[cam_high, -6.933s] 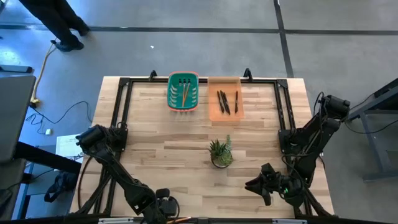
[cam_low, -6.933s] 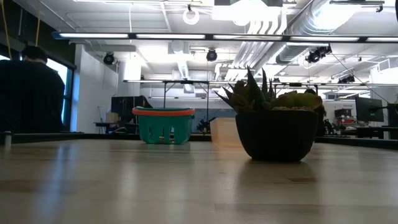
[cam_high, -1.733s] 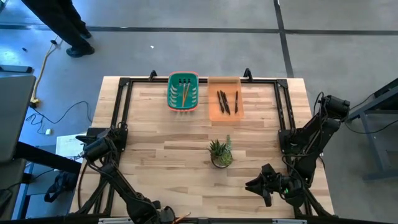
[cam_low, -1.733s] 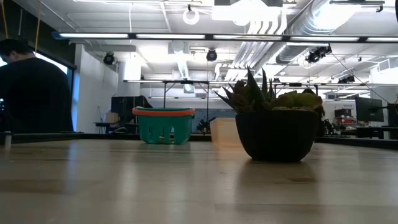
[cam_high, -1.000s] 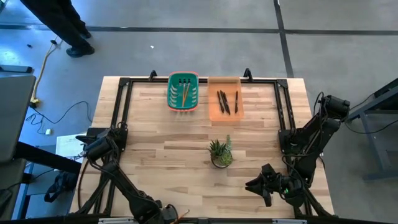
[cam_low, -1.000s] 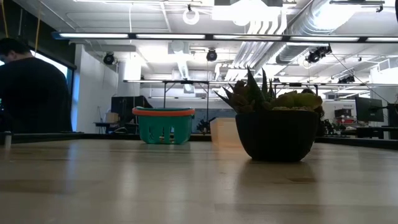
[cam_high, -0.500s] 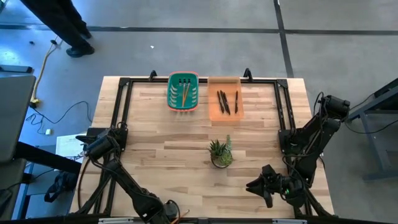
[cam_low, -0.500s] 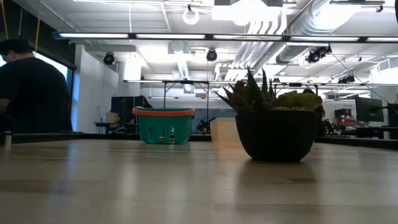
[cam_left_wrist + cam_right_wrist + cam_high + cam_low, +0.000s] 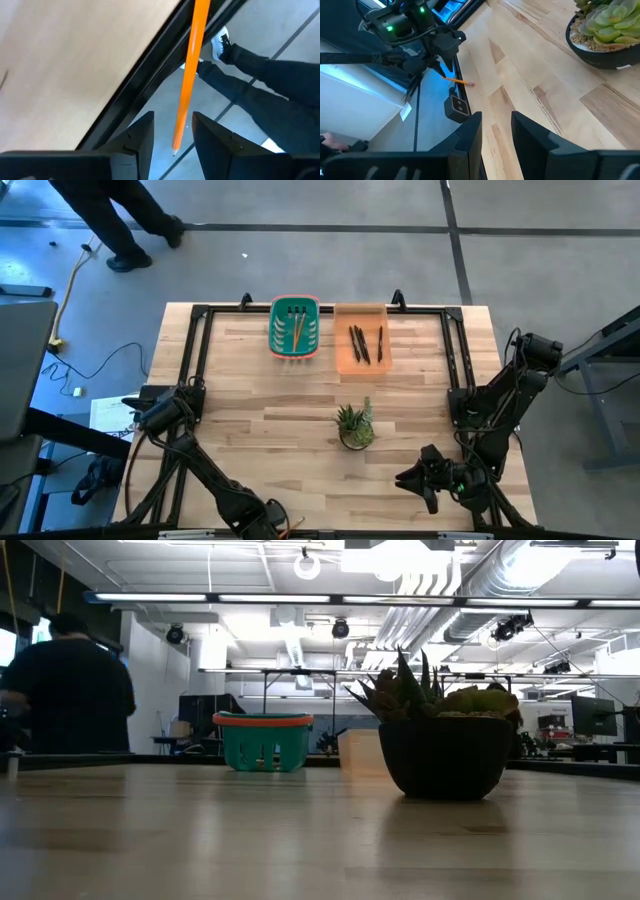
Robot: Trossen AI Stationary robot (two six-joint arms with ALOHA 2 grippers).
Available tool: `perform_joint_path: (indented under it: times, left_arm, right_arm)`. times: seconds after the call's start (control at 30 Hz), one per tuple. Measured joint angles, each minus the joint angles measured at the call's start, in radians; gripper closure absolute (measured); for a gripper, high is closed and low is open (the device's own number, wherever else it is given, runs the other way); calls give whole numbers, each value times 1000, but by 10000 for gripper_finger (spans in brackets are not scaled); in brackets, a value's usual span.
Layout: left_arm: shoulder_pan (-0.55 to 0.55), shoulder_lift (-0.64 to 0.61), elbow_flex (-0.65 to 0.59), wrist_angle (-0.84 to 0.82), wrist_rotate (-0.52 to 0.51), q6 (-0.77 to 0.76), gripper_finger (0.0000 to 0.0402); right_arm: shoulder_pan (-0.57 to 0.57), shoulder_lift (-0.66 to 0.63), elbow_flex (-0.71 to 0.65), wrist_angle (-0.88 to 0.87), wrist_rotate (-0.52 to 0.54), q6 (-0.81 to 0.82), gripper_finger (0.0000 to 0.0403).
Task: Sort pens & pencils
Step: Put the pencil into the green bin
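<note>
The left hand (image 9: 272, 518), at the frame's bottom edge, is open around a pencil (image 9: 189, 80). The right hand (image 9: 412, 478) stays idle, fingers apart. The person (image 9: 115, 210) at upper left has stepped rightward.

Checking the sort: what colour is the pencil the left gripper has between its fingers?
Orange; the pencil shows best in the left wrist view.

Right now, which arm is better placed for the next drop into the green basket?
Left. The left gripper is part open around a pencil at the near edge of the table, and the green basket already holds pencils. The right gripper is open and empty.
</note>
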Motion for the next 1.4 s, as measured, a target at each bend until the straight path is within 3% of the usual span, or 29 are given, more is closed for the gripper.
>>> perform_joint_path:
  times: [0.5, 1.07, 1.4]
  left_arm:
    - [12, 0, 0, 0, 31, -134, 279]
    - [19, 0, 0, 57, 38, -174, 279]
    - [30, 0, 1, 8, 30, -161, 279]
  right_arm:
    - [0, 0, 0, -1, -23, -8, 306]
    - [0, 0, 0, -4, -24, -26, 306]
    - [0, 0, 0, -4, -24, -26, 306]
